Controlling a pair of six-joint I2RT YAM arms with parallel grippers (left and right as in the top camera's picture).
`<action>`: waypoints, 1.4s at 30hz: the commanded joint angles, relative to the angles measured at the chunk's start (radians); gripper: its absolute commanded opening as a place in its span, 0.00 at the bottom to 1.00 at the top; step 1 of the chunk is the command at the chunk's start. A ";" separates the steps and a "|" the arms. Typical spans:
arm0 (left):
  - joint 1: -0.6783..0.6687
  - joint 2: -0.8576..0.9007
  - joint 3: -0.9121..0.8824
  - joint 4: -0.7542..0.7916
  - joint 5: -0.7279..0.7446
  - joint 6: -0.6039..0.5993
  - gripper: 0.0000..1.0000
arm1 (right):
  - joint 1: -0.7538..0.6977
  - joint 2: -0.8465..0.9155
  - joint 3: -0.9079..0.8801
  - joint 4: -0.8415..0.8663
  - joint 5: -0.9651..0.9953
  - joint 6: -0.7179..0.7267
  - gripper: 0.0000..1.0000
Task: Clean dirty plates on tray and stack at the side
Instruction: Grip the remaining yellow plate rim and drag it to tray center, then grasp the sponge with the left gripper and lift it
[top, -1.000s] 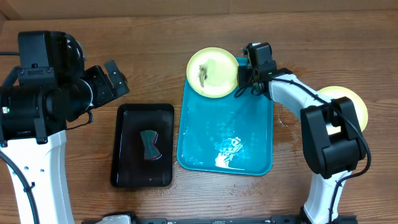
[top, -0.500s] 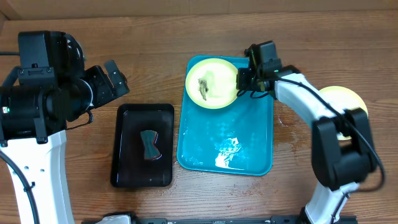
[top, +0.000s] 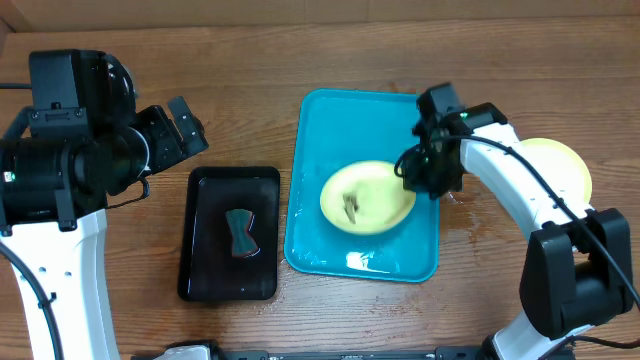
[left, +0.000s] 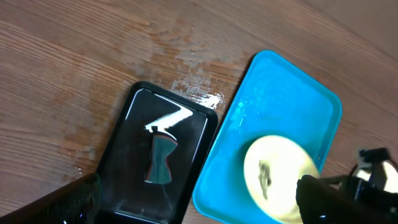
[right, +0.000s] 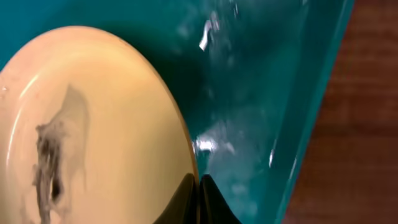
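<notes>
When counted from overhead, two plates in sight. One smeared plate (top: 367, 198) held up over the near half of the blue tray (top: 340, 120). One plain plate (top: 560, 165) out on the table (top: 300, 50) to the right, partly hidden behind the right arm. One blue tray, one black tray (top: 205, 200) just left of it, and one dark sponge (top: 239, 232) inside the black tray. Two arms, two grippers.

Against a second ago: smeared plate then overhanging the blue tray's far rim. Half a second ago, just inside the far end; now over the near half, turned so that the smear sits left of centre. Right arm swung toward the near side along with it. Left arm, black tray, sponge and plain plate unmoved.

Right gripper (top: 410, 175) at the smeared plate's right edge. From its own wrist camera, dark fingers (right: 186, 202) pinched on the rim, nothing but the plate's thickness between them, with wet blue tray floor beyond and brown table past the tray wall.

Left gripper (top: 187, 118) up over bare table, beyond the black tray's far left corner, holding nothing and touching nothing. Fingers (left: 68, 202) spread wide, one at each bottom corner of the left wrist view, with black tray, sponge and part of the blue tray showing below between them.
</notes>
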 joint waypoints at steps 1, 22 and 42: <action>0.004 -0.007 0.020 0.002 0.006 0.012 1.00 | 0.040 -0.005 -0.080 0.027 0.000 0.015 0.04; -0.080 0.018 -0.236 -0.028 0.020 0.116 0.86 | 0.115 -0.448 -0.314 0.261 0.093 0.035 0.50; -0.201 0.344 -0.986 0.537 0.014 -0.146 0.19 | 0.115 -0.554 -0.314 0.167 0.051 0.026 0.59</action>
